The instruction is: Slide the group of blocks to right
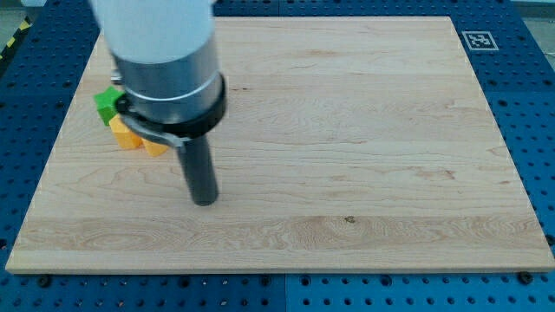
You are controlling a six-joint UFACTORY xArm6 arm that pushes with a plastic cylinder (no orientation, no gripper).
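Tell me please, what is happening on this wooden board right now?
A robot arm with a straight dark rod is working on a wooden board. My tip rests on the board, to the lower right of a small group of blocks at the view's upper left: a green block and yellow blocks. The arm's body hides part of the group. The tip is apart from the blocks, which sit far to the view's left.

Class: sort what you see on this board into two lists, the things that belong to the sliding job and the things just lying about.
Belongs to the job:
green block
yellow blocks, partly hidden by the arm
my tip, toward the view's bottom-right of the blocks, not touching
wooden board

Just lying about:
printed marker at the board's top-right corner
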